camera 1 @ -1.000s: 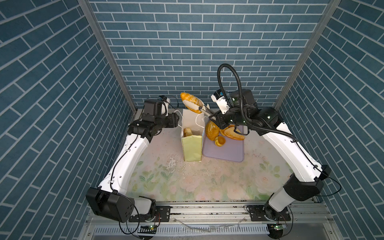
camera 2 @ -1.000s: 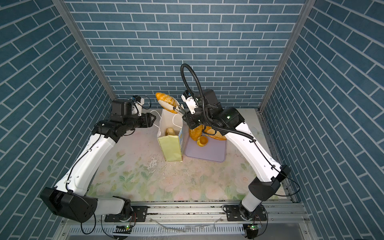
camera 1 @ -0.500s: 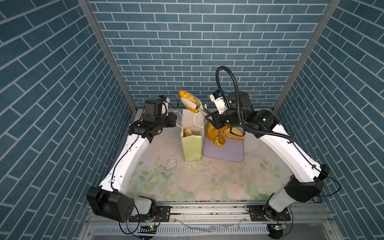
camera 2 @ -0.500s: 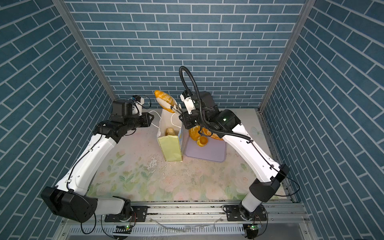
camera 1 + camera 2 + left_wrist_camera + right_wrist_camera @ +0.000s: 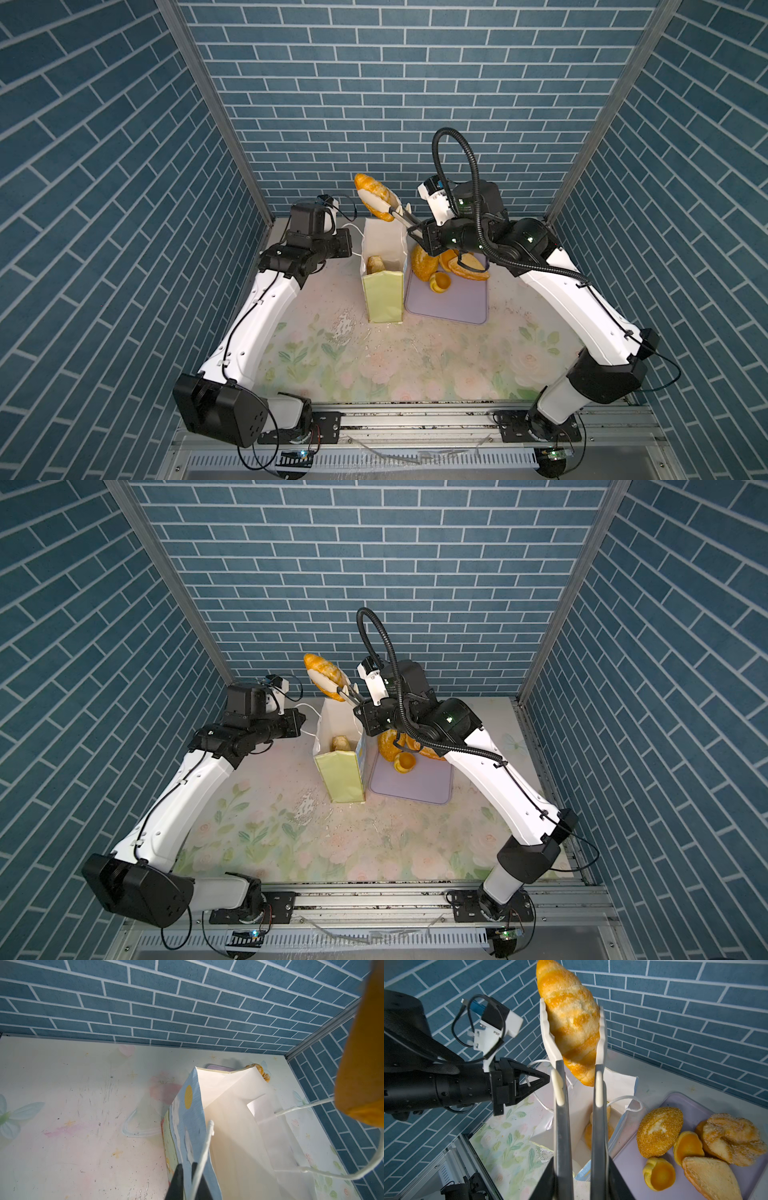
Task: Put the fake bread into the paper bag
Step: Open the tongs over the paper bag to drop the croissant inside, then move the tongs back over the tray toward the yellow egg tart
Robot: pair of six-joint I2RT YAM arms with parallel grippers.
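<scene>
At the left, the left gripper (image 5: pixel 353 251) is found at the left wall of the paper bag (image 5: pixel 382 293); in the left wrist view its fingers (image 5: pixel 176 1180) are closed on a white cord handle, short of that painted wall's rim. The bag is stood upright on the floral table (image 5: pixel 374 365) with its mouth open, and fake bread (image 5: pixel 375 264) is seen lodged inside at the near end. Open room is left above the mouth, where a croissant (image 5: pixel 371 194) is held tilted over the far end, near the back wall (image 5: pixel 374 124). Most plainly in the right wrist view, it is shown clamped between the white tips of tongs (image 5: pixel 561 1136), whose metal arms are squeezed between the fingers (image 5: pixel 544 1184) of the right gripper (image 5: pixel 581 1186). Just right of the bag a lavender tray (image 5: pixel 449 305) is laid; part of it is hidden by the right arm (image 5: pixel 573 299) in both top views, whereas a seeded loaf (image 5: pixel 659 1132), a twisted ring (image 5: pixel 733 1138), a turnover (image 5: pixel 712 1178) and cup-shaped buns (image 5: pixel 658 1175) are shown on it by the right wrist view
</scene>
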